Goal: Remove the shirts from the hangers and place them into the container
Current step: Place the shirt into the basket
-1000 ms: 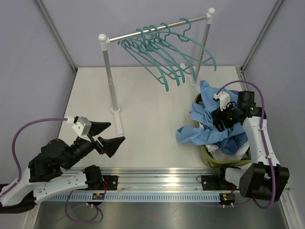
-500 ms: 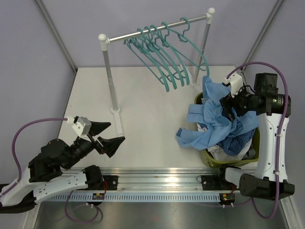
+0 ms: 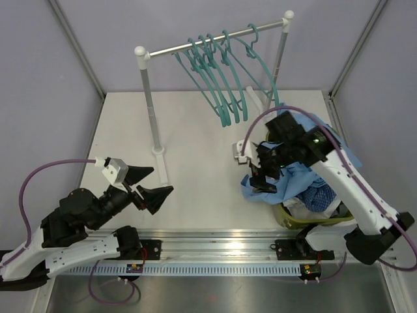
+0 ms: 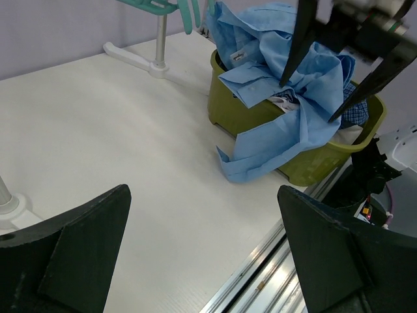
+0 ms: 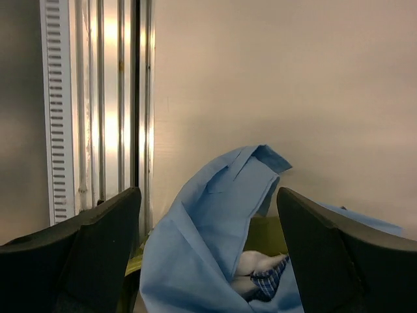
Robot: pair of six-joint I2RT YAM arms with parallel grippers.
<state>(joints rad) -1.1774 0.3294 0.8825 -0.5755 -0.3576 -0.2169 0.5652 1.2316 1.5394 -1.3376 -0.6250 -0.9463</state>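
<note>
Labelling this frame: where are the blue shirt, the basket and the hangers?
Blue shirt (image 4: 260, 160): left wrist view, draped part.
Basket (image 4: 228, 107): left wrist view, side wall.
Hangers (image 3: 225, 116): top view, lower ends.

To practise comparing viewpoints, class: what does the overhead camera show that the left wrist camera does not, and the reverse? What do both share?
Only the overhead view shows the five bare hangers in full on their rail, and the left arm. Only the left wrist view shows the basket's outer wall, with a sleeve of the light blue shirt trailing down it onto the table. Both show that shirt heaped over the basket, and the right gripper open above it.
</note>
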